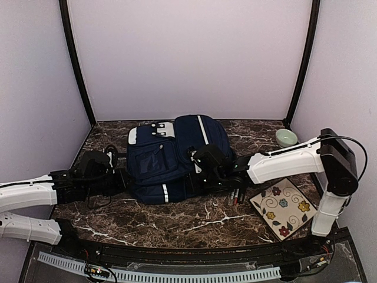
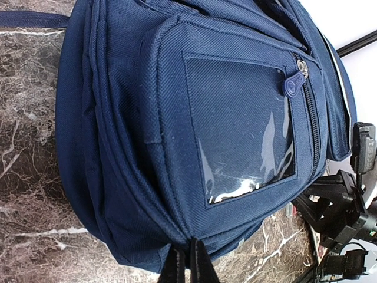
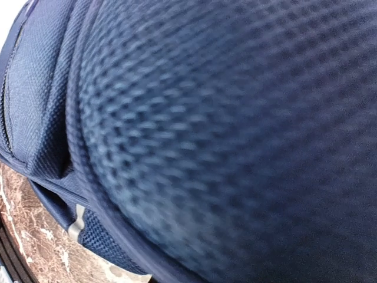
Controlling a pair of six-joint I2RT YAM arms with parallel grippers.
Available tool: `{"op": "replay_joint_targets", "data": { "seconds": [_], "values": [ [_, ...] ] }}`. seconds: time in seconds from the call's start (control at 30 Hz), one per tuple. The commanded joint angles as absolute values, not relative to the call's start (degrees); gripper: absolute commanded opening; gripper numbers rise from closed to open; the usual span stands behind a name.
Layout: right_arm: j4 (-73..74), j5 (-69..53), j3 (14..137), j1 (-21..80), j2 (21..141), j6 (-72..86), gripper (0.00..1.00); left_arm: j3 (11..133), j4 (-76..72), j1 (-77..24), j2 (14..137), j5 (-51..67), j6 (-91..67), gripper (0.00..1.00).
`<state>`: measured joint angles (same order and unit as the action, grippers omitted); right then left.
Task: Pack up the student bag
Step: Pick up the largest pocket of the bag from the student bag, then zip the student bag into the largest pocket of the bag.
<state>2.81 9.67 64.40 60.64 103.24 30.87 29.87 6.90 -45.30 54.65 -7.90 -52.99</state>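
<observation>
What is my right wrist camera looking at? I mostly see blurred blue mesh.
Observer: The bag, lying flat mid-table. The right gripper sits on its right half in the top view.
Operator: Is anything lying outside it?
Observer: Yes, a few pens lie on the table beside the bag, under the right arm.

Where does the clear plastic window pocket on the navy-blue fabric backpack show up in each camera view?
Top external: clear plastic window pocket, centre-left, on the front of the navy-blue fabric backpack.
Left wrist: pocket mid-picture, slightly right.
Right wrist: not in it; mostly blurred navy mesh.
Shared landmark: brown marble tabletop, in all three.
</observation>
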Motion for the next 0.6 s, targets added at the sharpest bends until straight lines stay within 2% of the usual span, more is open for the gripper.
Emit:
{"op": "replay_joint_targets", "data": {
  "seconds": [0.0,0.23,0.4,0.57],
  "values": [
    [6.04,14.24,63.45,58.92,97.75,30.03,0.0,32.17,7.86,-46.32,51.88,-10.05,-49.78,0.0],
    [13.39,13.65,51.99,51.57,85.3,24.62,0.0,32.47,15.56,-45.54,48.06,-21.51,-46.13,0.0],
    [16.41,8.6,43.9,42.23,78.96,20.35,0.0,32.79,15.86,-39.28,47.11,-18.6,-44.06,0.0],
    [14.58,-1.55,46.13,42.41,79.69,17.23,0.0,34.31,13.92,-29.29,47.82,-15.53,-38.5,0.0]
  ]
}}
